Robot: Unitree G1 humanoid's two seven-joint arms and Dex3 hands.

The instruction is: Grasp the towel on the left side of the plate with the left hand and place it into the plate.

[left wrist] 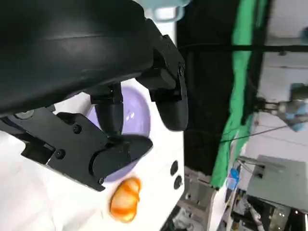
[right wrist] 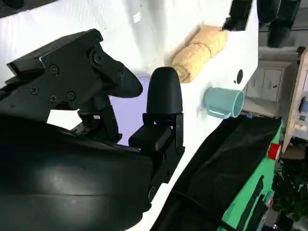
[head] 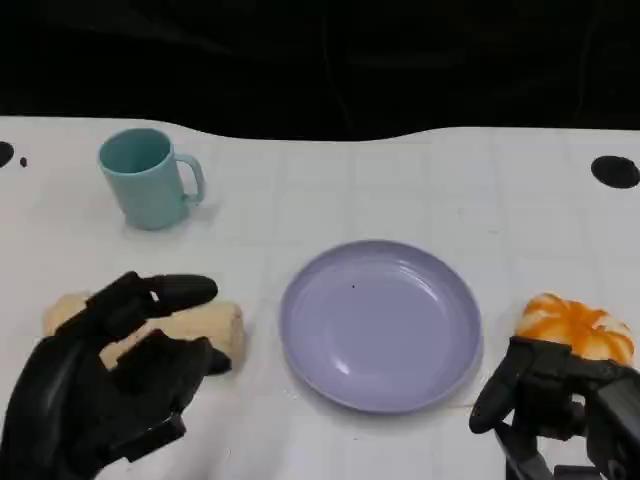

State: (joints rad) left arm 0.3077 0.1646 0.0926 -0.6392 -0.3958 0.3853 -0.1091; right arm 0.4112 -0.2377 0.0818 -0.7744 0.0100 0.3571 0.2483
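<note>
A rolled beige towel [head: 212, 324] lies on the white table left of the lavender plate [head: 380, 325]. My left hand [head: 100, 380] hovers over the towel's near side with its fingers spread, covering the roll's middle; nothing is held in it. In the right wrist view the towel [right wrist: 199, 48] lies free beyond the plate [right wrist: 131, 109]. The left wrist view looks past my left hand [left wrist: 96, 96] to the plate [left wrist: 137, 113]. My right hand [head: 555, 400] hovers at the near right, fingers loosely apart and holding nothing.
A teal mug [head: 150, 178] stands at the back left, handle pointing right. An orange, glazed bun-like object [head: 575, 325] sits just right of the plate, close to my right hand. The table's far edge meets a black backdrop.
</note>
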